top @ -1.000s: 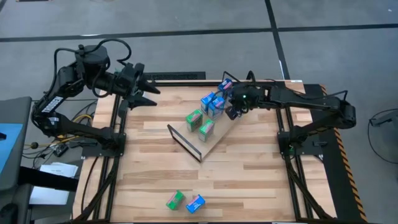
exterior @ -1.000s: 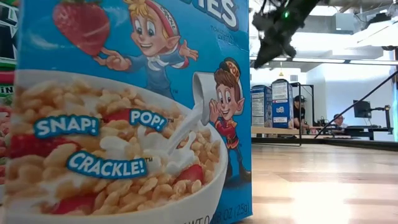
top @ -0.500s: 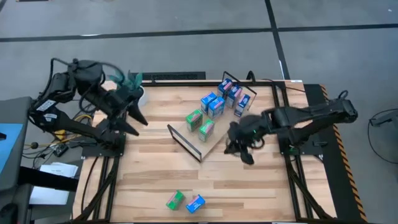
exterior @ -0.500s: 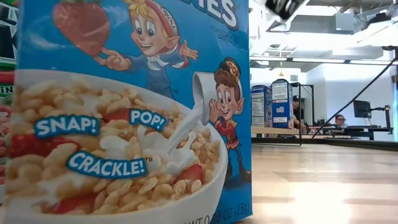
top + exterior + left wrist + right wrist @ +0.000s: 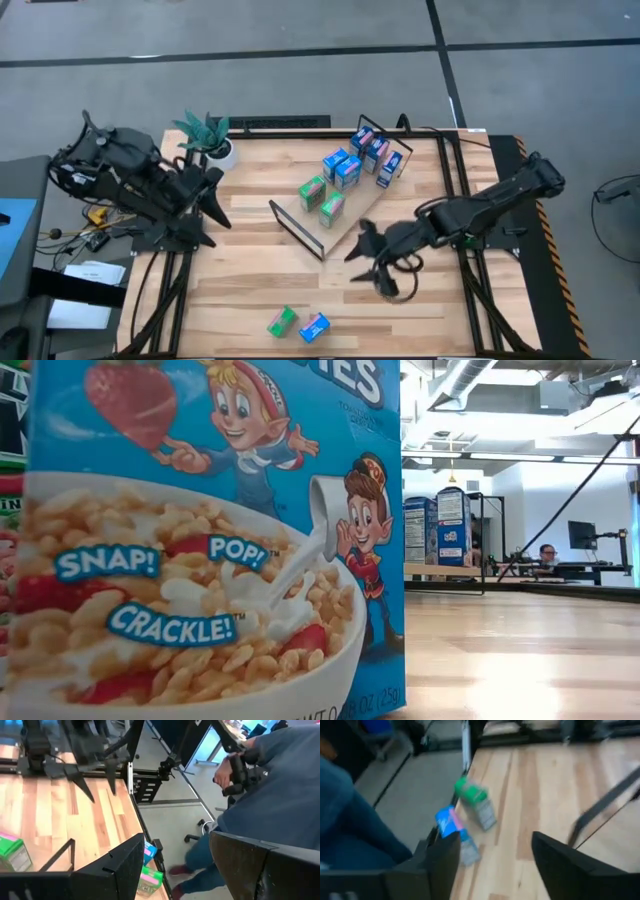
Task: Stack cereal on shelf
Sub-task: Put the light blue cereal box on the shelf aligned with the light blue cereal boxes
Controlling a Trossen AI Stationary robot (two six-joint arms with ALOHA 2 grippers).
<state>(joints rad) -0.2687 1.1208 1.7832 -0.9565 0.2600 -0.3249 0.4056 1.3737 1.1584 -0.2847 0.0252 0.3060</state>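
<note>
The shelf (image 5: pixel 345 222) is a light-wood board with black wire ends, lying aslant on the table's middle. Several blue and green cereal boxes (image 5: pixel 340 168) stand on it, more at its far end (image 5: pixel 378 152). A green box (image 5: pixel 282 320) and a blue box (image 5: pixel 314 327) lie near the table's near edge, and both show in the right wrist view (image 5: pixel 475 802). My right gripper (image 5: pixel 357 266) is open and empty, between the shelf and those two boxes. My left gripper (image 5: pixel 214 205) is open and empty at the table's left edge.
A potted plant (image 5: pixel 207 135) stands at the far left corner. A blue cereal box (image 5: pixel 210 540) stands close before the low camera and hides the table's left part there. A person in blue (image 5: pixel 270 805) sits beyond the table's edge in the left wrist view.
My right gripper has left the shelf's far end and swung toward the near edge, toward the two loose boxes. My left gripper has drawn back from the far left corner toward the left edge and nearer, uncovering the plant. The boxes have stayed in place.
</note>
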